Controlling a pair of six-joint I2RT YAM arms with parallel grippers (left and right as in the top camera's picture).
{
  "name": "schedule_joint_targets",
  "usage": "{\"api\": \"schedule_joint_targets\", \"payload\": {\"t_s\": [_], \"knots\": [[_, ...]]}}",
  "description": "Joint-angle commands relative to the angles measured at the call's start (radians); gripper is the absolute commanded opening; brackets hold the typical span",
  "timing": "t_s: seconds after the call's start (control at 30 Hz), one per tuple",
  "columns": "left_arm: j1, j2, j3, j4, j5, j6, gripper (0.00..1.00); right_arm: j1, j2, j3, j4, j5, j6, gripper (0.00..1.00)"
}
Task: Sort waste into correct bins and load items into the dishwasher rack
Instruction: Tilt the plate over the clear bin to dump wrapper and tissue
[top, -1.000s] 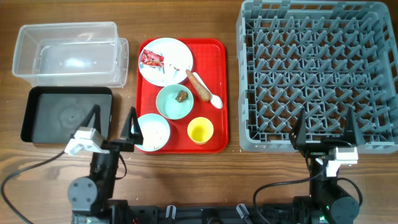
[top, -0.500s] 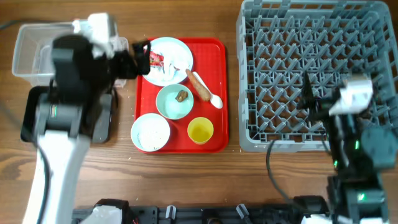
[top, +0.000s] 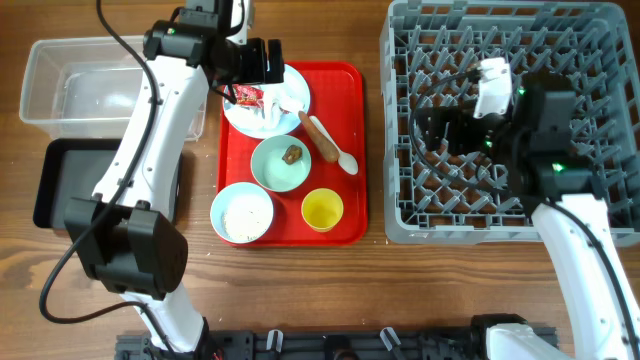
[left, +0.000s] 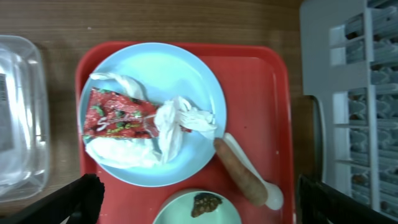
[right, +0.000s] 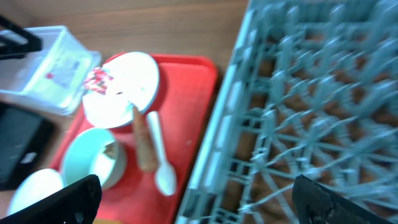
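Note:
The white plate (top: 262, 118) at the back of the red tray holds the red snack wrapper (top: 243, 95) and crumpled white tissue (top: 287, 104). My left gripper (top: 255, 68) hovers open and empty above it. The left wrist view shows the wrapper (left: 115, 115), tissue (left: 180, 121), sausage stick (left: 239, 171), white spoon (left: 273, 196) and the brown lump (left: 205, 202) in the pale green bowl (left: 177, 214). The rice bowl (top: 243, 212) and yellow cup (top: 322, 210) stand at the tray front. My right gripper (top: 437, 130) is open and empty above the grey rack (top: 510, 120).
The clear tub (top: 105, 85) stands at the back left, with the black tray (top: 70, 180) in front of it. The red serving tray (top: 345, 100) lies between the bins and the rack. Bare wood runs along the table front.
Both arms have reached out from the table's front edge. The left gripper has moved to above the plate, and the right gripper to above the rack's left part.

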Motion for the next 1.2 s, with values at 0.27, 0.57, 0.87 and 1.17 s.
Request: {"api": "schedule_joint_targets", "payload": {"t_s": [0.27,0.57,0.87,1.17], "knots": [[-0.010,0.175,0.023,0.065,-0.219,-0.509,1.00,0.003,0.049,0.019,-0.004,-0.113,0.080,1.00],[-0.014,0.426,0.023,0.101,-0.215,-0.516,1.00,0.003,0.052,0.019,-0.012,-0.113,0.080,1.00],[-0.038,0.435,0.021,0.090,-0.188,-0.515,0.04,0.004,0.052,0.019,-0.012,-0.112,0.080,1.00],[0.164,0.118,0.236,-0.121,-0.095,-0.500,0.04,0.004,0.052,0.019,0.003,-0.112,0.080,1.00]]}}
